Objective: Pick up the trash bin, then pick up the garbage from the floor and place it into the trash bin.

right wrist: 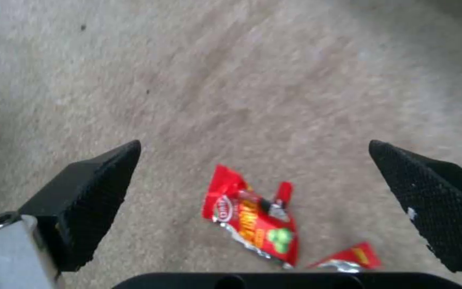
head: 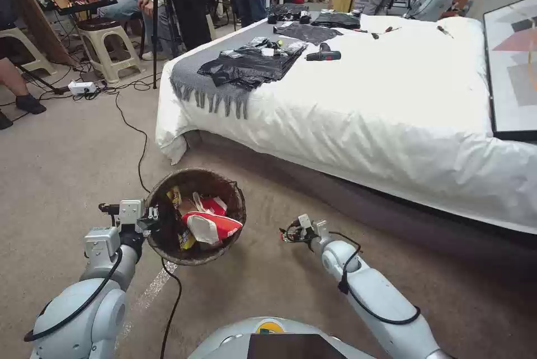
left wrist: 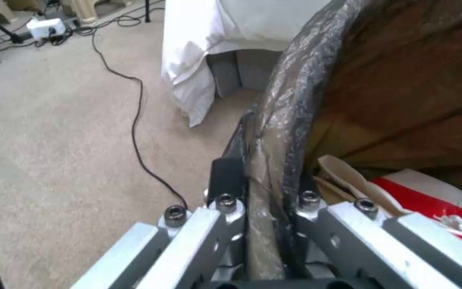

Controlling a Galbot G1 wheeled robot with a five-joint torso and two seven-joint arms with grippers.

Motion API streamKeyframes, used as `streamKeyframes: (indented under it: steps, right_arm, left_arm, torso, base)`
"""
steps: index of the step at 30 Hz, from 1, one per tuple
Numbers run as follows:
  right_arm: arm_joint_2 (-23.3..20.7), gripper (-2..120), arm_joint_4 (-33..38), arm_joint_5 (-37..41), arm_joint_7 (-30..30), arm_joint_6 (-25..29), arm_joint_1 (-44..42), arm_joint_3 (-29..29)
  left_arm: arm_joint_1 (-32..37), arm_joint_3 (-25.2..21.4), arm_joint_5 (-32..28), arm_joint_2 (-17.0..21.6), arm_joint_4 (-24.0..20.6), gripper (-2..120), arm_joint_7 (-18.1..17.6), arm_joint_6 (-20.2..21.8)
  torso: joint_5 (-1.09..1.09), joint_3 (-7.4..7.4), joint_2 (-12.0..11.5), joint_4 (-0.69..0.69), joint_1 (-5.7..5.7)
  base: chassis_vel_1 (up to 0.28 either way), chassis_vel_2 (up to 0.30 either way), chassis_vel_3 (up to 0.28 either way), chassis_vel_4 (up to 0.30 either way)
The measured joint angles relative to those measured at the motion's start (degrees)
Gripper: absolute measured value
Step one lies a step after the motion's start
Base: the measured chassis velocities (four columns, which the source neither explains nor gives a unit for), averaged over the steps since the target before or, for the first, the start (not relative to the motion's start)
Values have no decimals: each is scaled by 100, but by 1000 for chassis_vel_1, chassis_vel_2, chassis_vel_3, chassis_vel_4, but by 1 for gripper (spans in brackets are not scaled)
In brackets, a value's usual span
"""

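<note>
The trash bin [head: 168,236], lined with a dark crinkled bag, hangs just above the carpet on my left. My left gripper [head: 150,218] is shut on its near-left rim; the left wrist view shows the fingers [left wrist: 225,180] pinching the bag-covered rim [left wrist: 290,104]. Inside lie crushed red-and-white paper cups [head: 210,225] [left wrist: 429,196] and yellow wrappers [head: 174,197]. My right gripper [head: 291,232] hovers low over the carpet to the bin's right, open [right wrist: 255,146]. Directly under it lies garbage: a red snack wrapper [right wrist: 252,218] and a small torn red piece [right wrist: 351,257].
A white-sheeted bed [head: 391,113] runs along the right and back, carrying flat black bags [head: 251,65], a drill [head: 323,55] and a framed picture [head: 514,68]. A black cable [head: 140,152] crosses the carpet to the bin's left. Stools [head: 106,46] and people are at the back left.
</note>
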Motion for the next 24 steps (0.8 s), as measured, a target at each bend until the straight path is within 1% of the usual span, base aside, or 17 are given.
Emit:
streamKeyframes:
  steps: [6, 8, 14, 15, 19, 24]
  right_arm:
    - [264, 100, -440, -180, -64, 26, 155, -100]
    - [293, 100, -489, -191, -65, 27, 168, -108]
    - [495, 100, -968, -330, -156, 103, 271, -128]
    - [495, 100, -968, -330, -156, 103, 271, -128]
    - [591, 100, -1368, -441, -260, 217, 379, -80]
    - [605, 100, -1468, -450, -282, 256, 410, -46]
  left_arm:
    - [-2, 0, 2, 2, 8, 4, 0, 0]
    - [-2, 1, 2, 2, 9, 4, 0, 0]
    - [-11, 0, 2, 6, 23, 4, 0, 0]
    - [-11, 0, 2, 6, 23, 4, 0, 0]
    - [-9, 0, 2, 9, 27, 4, 0, 0]
    - [-9, -4, 2, 13, 31, 4, 0, -1]
  torso:
    - [-1, 0, 0, 0, 0]
    - [-1, 0, 0, 0, 0]
    - [0, 0, 0, 0, 0]
    - [0, 0, 0, 0, 0]
    - [0, 0, 0, -1, 0]
    - [0, -1, 1, 1, -1]
  base:
    - [0, 0, 0, 0]
    - [0, 0, 0, 0]
    - [0, 0, 0, 0]
    - [0, 0, 0, 0]
    - [0, 0, 0, 0]
    - [0, 0, 0, 0]
